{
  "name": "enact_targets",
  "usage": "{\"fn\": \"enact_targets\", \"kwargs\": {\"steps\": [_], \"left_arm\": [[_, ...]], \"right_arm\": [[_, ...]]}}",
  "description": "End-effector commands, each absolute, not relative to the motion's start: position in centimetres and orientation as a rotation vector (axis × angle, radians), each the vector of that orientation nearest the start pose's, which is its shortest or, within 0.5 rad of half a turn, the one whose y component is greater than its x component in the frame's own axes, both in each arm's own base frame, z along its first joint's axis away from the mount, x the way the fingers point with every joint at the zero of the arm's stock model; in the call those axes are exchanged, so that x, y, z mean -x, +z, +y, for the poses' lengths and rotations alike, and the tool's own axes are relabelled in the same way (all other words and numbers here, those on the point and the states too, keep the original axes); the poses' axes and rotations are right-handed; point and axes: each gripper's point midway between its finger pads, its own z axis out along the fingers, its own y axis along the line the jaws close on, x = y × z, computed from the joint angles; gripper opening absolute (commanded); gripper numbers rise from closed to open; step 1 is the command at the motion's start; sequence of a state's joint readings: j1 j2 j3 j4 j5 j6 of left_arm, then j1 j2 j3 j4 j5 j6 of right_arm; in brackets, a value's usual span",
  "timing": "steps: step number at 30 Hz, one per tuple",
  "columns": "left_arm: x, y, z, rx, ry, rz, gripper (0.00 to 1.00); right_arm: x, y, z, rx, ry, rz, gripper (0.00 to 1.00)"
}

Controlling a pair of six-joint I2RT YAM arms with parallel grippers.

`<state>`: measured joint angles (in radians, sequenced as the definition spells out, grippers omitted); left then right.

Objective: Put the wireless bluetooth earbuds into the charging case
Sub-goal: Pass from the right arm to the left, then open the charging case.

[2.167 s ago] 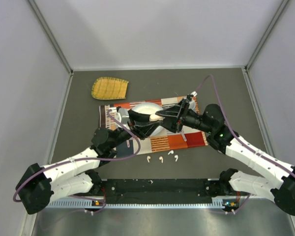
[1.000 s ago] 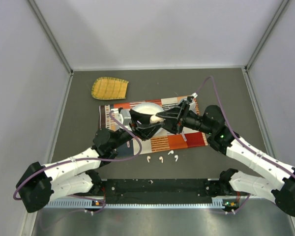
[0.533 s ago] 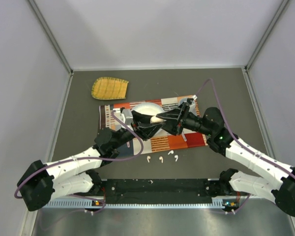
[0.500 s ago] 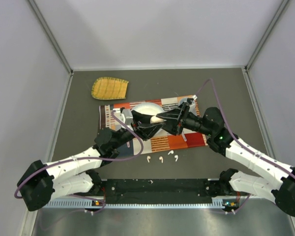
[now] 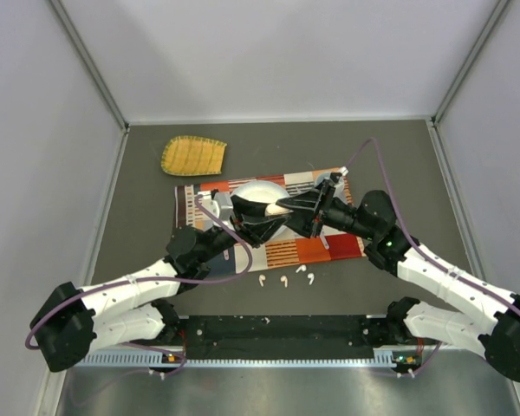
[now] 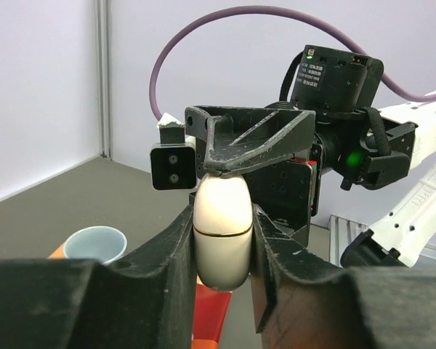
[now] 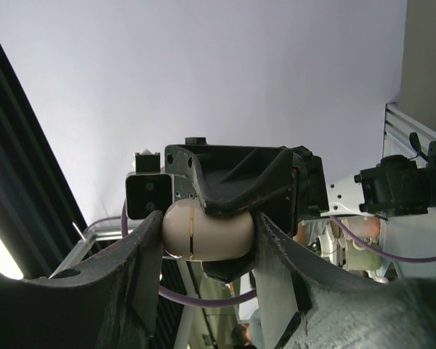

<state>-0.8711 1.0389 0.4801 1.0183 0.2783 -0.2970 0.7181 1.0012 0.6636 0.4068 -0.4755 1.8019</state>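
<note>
Charging case point(image 6: 221, 236), glossy cream-white, rounded pebble shape, thin lid seam

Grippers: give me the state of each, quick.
Left gripper: part open around the charging case.
Right gripper: closed, holding the charging case.

Seen from above, the charging case point(image 5: 278, 208) is only a pale sliver at frame centre, mostly hidden between the jaws of the left gripper point(image 5: 267, 213) and the right gripper point(image 5: 288, 206). The two grippers also cover the near half of a white bowl point(image 5: 260, 186) and the middle of the striped mat point(image 5: 329, 247). The earbuds point(image 5: 286, 279), at lower centre, are too small to make out their shape. In the left wrist view, dark jaws hide the base of a blue cup point(image 6: 94, 243) at lower left. In the right wrist view, the lower background is blurred.
</note>
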Motion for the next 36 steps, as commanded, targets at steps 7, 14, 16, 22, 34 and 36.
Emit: {"fn": "enact_targets", "kwargs": {"steps": [7, 14, 16, 22, 34, 36], "left_arm": [[-18.1, 34.6, -31.1, -0.588, -1.189, 1.009, 0.45], [-18.2, 34.6, -31.1, -0.591, -1.181, 1.011, 0.29], [-18.2, 34.7, -31.2, -0.595, -1.182, 1.012, 0.22], [-18.1, 34.6, -31.4, -0.611, -1.184, 1.009, 0.0], [-16.9, 35.9, -28.4, -0.555, -1.135, 0.955, 0.0], [-16.3, 35.9, -27.4, -0.551, -1.124, 0.92, 0.0]], "right_arm": [[-17.0, 37.7, 30.5, -0.481, 2.301, 1.82, 0.18], [-17.0, 37.4, 30.3, -0.512, 2.323, 1.807, 0.19], [-17.0, 37.4, 30.4, -0.503, 2.322, 1.813, 0.19], [-16.9, 37.5, 30.5, -0.49, 2.325, 1.812, 0.25], [-17.2, 39.0, 28.9, -0.107, 1.808, 1.812, 0.99], [-17.0, 39.7, 28.4, -0.022, 1.727, 1.786, 0.99]]}}
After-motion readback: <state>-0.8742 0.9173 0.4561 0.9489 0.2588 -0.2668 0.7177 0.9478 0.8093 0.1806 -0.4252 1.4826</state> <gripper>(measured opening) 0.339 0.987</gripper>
